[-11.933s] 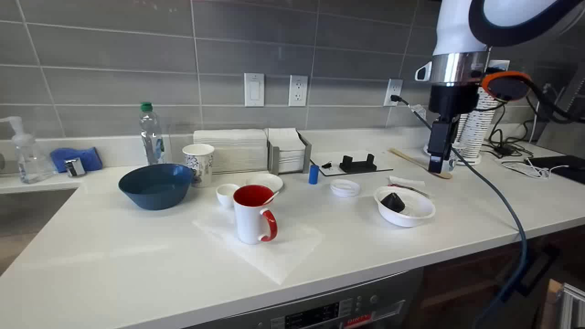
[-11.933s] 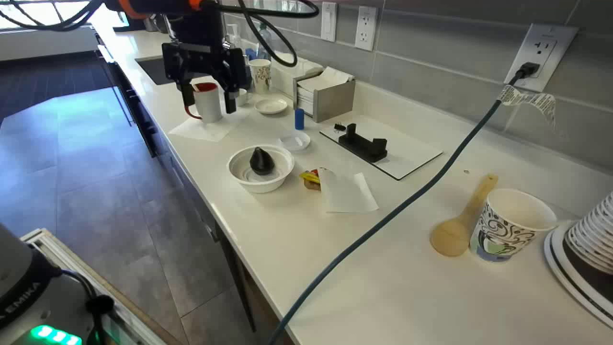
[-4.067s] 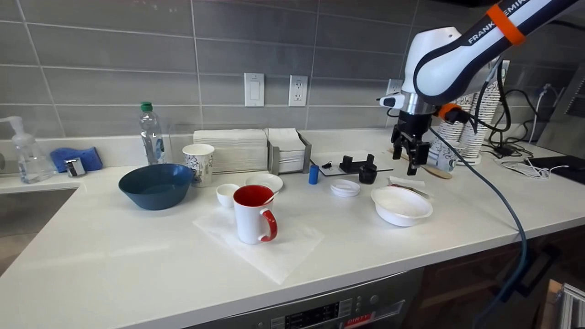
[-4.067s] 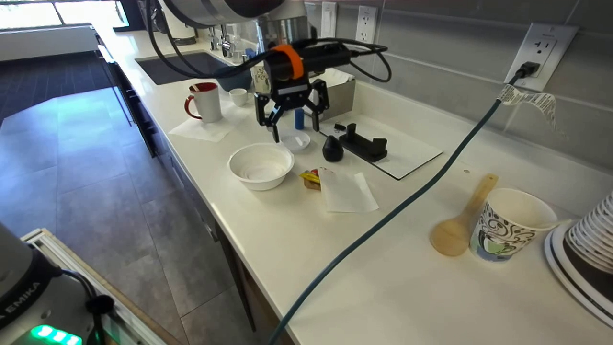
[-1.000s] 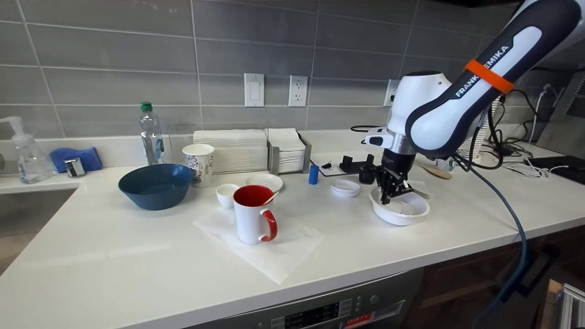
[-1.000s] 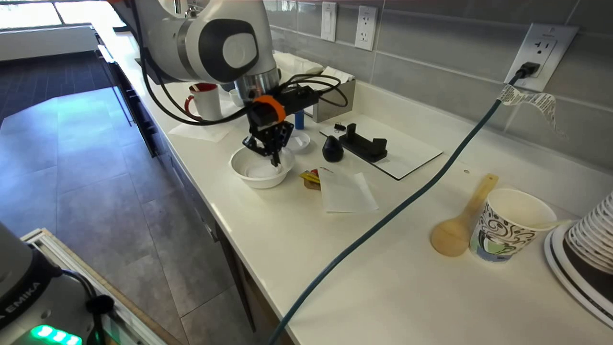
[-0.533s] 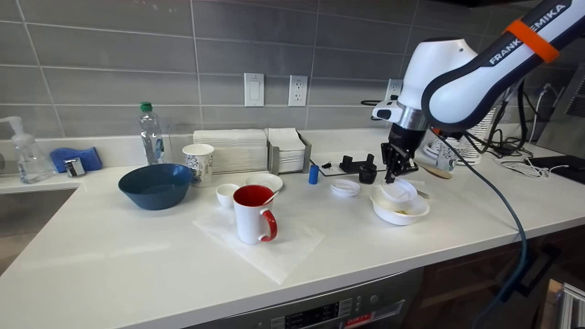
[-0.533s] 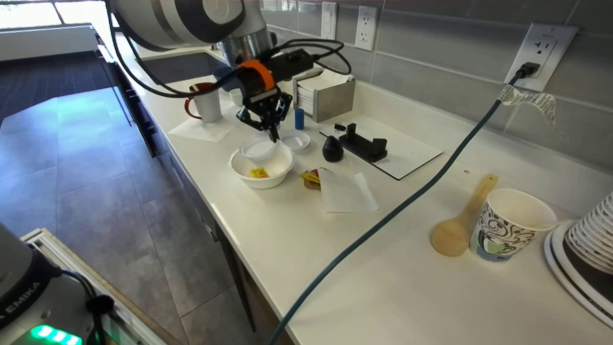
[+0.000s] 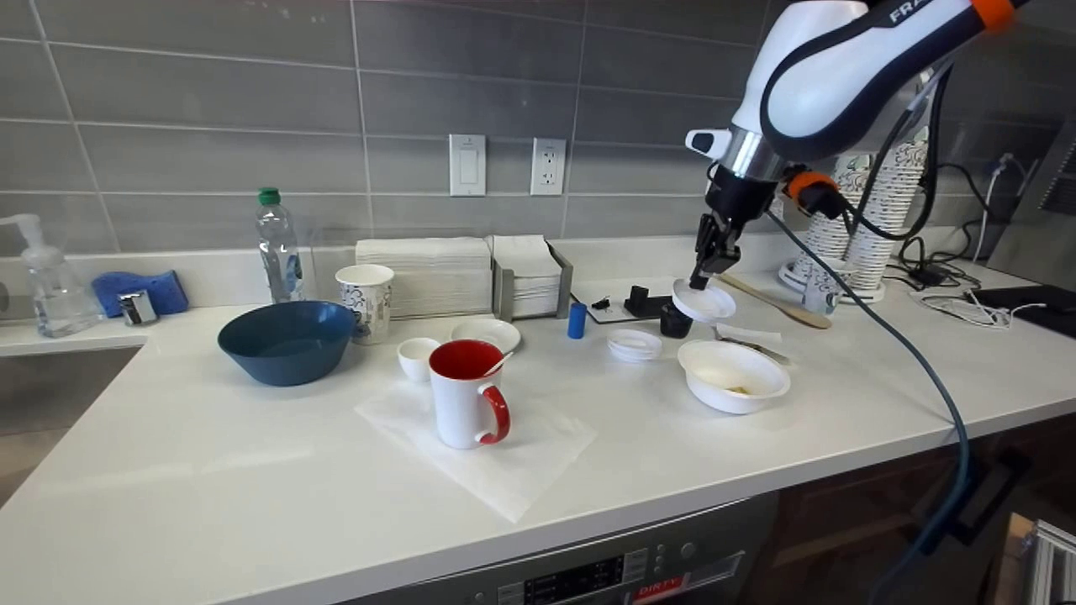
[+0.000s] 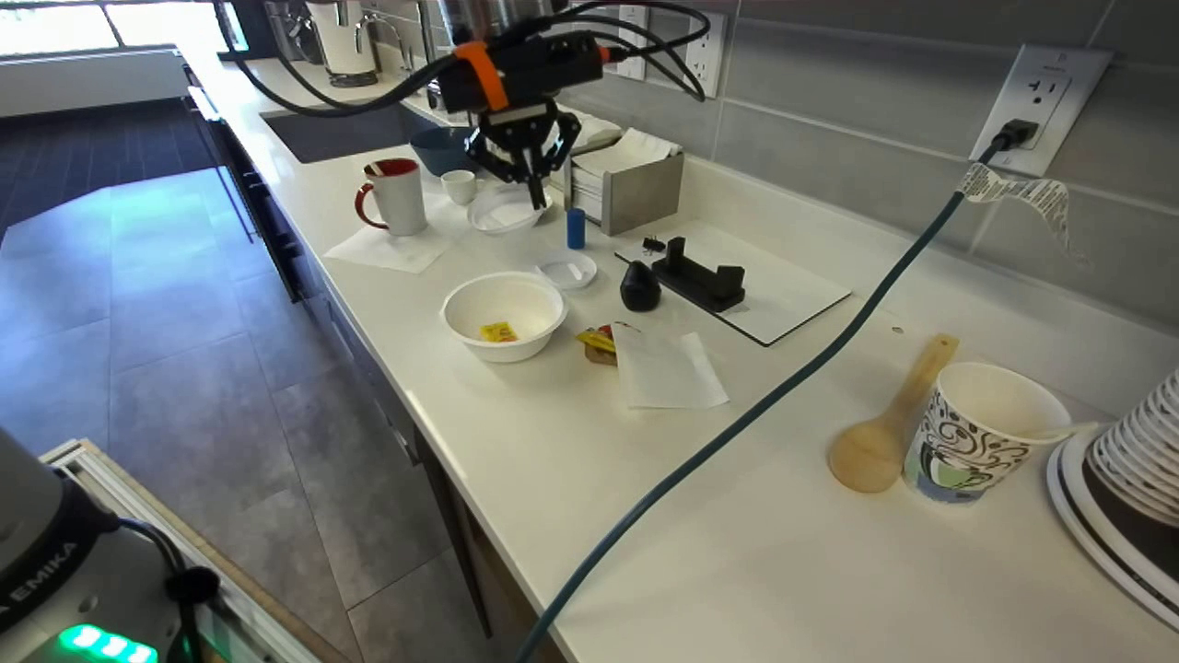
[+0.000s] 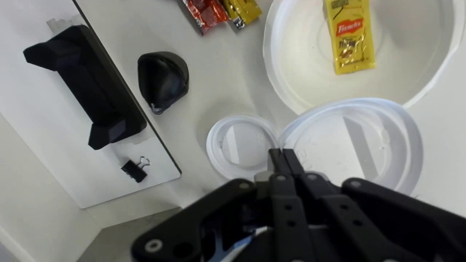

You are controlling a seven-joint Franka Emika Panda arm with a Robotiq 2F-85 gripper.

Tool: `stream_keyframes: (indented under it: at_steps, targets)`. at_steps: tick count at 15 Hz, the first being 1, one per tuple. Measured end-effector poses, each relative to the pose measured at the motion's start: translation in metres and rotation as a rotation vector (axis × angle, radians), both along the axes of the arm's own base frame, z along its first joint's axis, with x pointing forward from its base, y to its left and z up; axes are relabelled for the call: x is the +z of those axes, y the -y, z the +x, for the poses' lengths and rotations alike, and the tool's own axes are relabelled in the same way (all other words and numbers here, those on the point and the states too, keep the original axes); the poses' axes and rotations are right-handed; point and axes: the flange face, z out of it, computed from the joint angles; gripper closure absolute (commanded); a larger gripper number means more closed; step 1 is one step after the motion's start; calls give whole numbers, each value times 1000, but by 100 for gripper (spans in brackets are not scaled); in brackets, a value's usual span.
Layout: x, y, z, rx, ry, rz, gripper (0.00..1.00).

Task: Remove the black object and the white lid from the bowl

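1. White lid (image 11: 349, 143): suspended by its edge, tilted, and apart from the white bowl (image 11: 298, 69) in both exterior views.

2. Claw (image 11: 282, 154): pressed together at the tips, with the lid's rim pinched between them. No other support for the lid is seen.

3. Handling: the lid is judged to be light, thin, smooth plastic, slightly flexible. It should be held by the rim; no grip is offered by the flat centre. Swinging or slipping about the single pinch is to be expected if abrupt motion is applied.

4. Set-down: the lid is best lowered onto the surface (image 9: 277, 454) outside the bowl. Contact with the second lid (image 11: 242, 145) should be avoided.

5. Black object (image 11: 162, 82): placed on the surface, outside the bowl. Its removal is judged complete.

6. Bowl contents: one yellow packet (image 11: 350, 36) is contained. It is not named in the task and should be left undisturbed.

7. Other containers: a pale stick (image 9: 498, 363) is held in the mug (image 9: 458, 412); anything deeper is hidden. Napkins (image 9: 530, 260) are stacked in the metal holder (image 10: 645, 198).
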Motion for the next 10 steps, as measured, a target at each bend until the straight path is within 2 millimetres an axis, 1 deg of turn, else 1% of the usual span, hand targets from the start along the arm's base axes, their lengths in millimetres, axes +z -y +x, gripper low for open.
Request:
stream_keyframes:
  at_steps: [3,5,7,10]
  targets:
    - [2,10,22,-144,24,54,100]
    - [-3,18,37,-231,27,82,100]
    - [-15,25,51,-296,19,97,100]
    - [-38,33,69,-374,-5,104,100]
